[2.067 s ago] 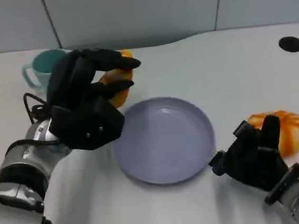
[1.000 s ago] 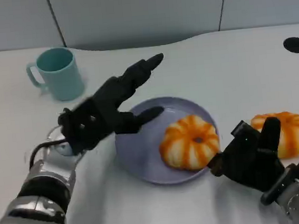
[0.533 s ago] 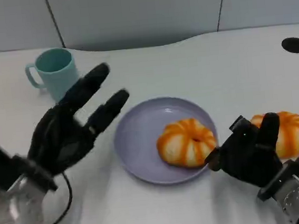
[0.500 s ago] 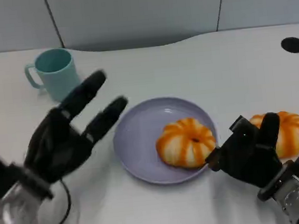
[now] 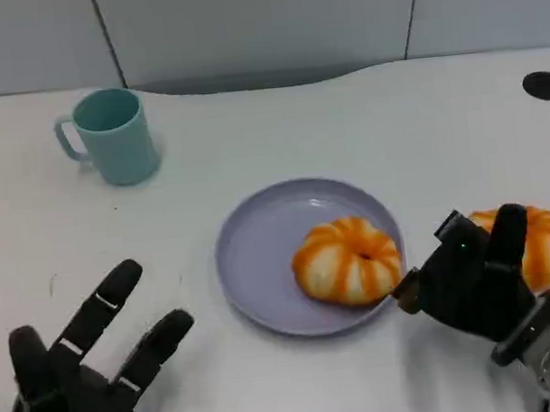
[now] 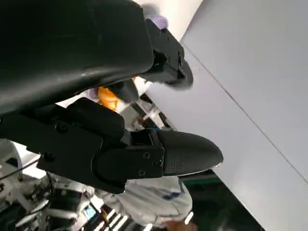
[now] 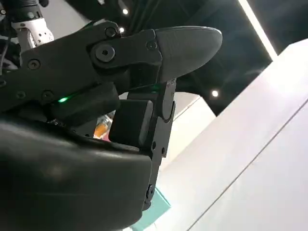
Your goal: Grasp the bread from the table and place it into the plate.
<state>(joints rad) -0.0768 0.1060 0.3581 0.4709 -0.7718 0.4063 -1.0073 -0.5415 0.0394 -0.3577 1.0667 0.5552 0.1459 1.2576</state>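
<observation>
An orange-and-white striped bread [image 5: 347,260] lies on the right half of the lilac plate [image 5: 260,256] at the middle of the table. A second bread of the same kind [image 5: 541,239] lies on the table to the plate's right. My right hand [image 5: 477,279] stands between the two, fingers raised and spread in front of the second bread, holding nothing. At the lower left my left hand [image 5: 83,385] lies low with its fingers spread apart and empty. The left wrist view shows a sliver of orange bread [image 6: 107,95] between black fingers [image 6: 159,154].
A teal mug [image 5: 112,136] stands at the back left. Two black round holes [image 5: 546,84] mark the table's far corners. A grey panelled wall runs behind the table.
My left hand let go of the bread onto the plate, then drew back left and down to the near edge, fingers spread. My right hand stayed near the second bread.
</observation>
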